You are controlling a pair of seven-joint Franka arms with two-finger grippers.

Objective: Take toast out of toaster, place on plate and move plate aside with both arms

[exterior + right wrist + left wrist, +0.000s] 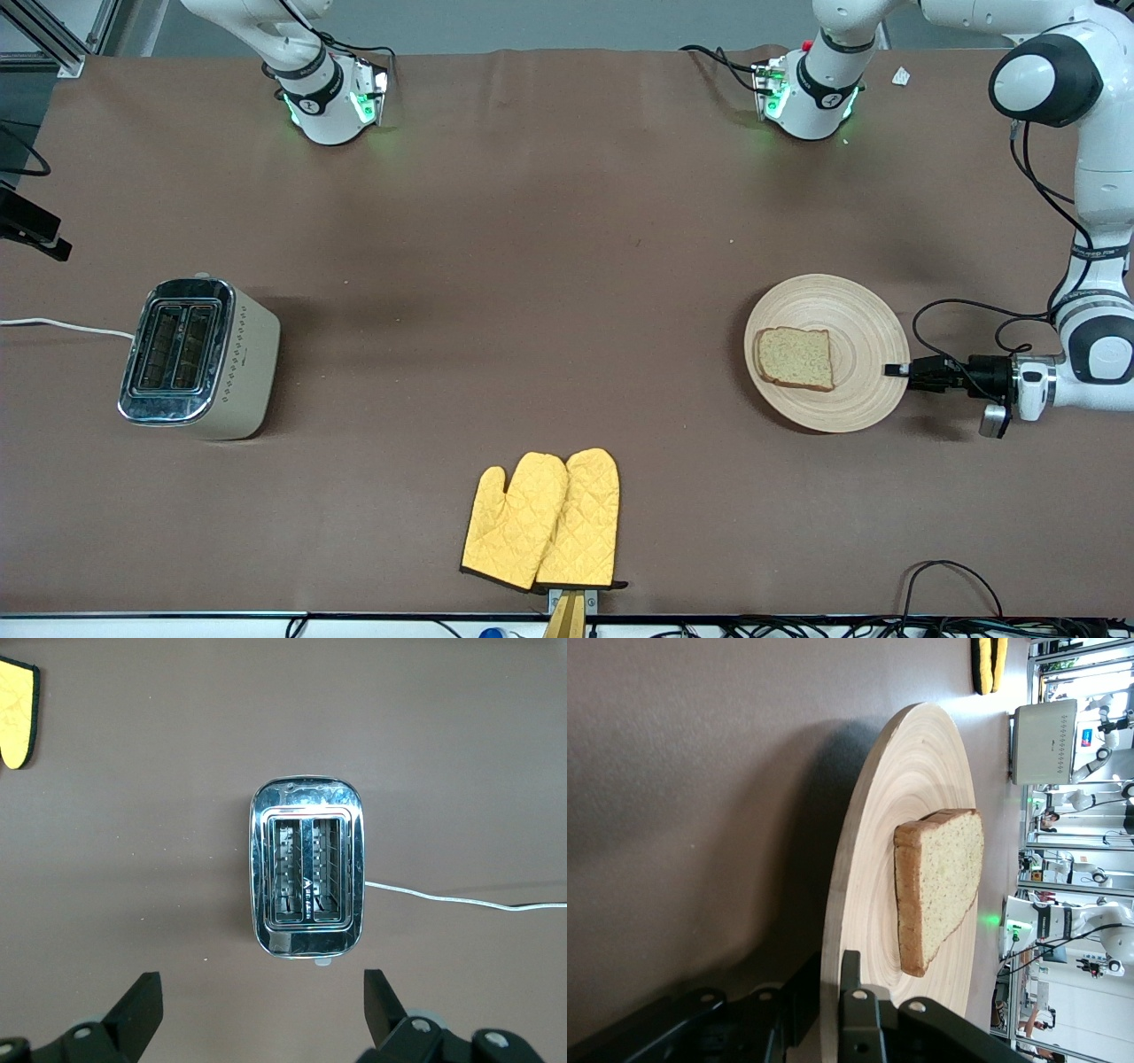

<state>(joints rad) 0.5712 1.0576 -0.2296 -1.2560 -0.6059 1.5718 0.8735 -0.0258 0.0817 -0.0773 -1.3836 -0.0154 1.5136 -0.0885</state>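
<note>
The toast (795, 357) lies flat on the round wooden plate (842, 310), toward the left arm's end of the table. My left gripper (895, 369) lies low at the plate's rim on the side toward the left arm's end, shut on that rim. In the left wrist view the plate's edge (895, 797) runs between my fingers (852, 979), one above the rim and one under it, with the toast (939, 886) close ahead. My right gripper (261, 1010) is open and empty, high over the table by the toaster (306, 877); it is partly in the front view, at the left edge.
The chrome toaster (197, 357) stands toward the right arm's end, slots empty, its white cord (62, 326) trailing off the table. Two yellow oven mitts (545, 518) lie at the table's near edge, midway between toaster and plate. Black cables (974, 315) loop beside the left wrist.
</note>
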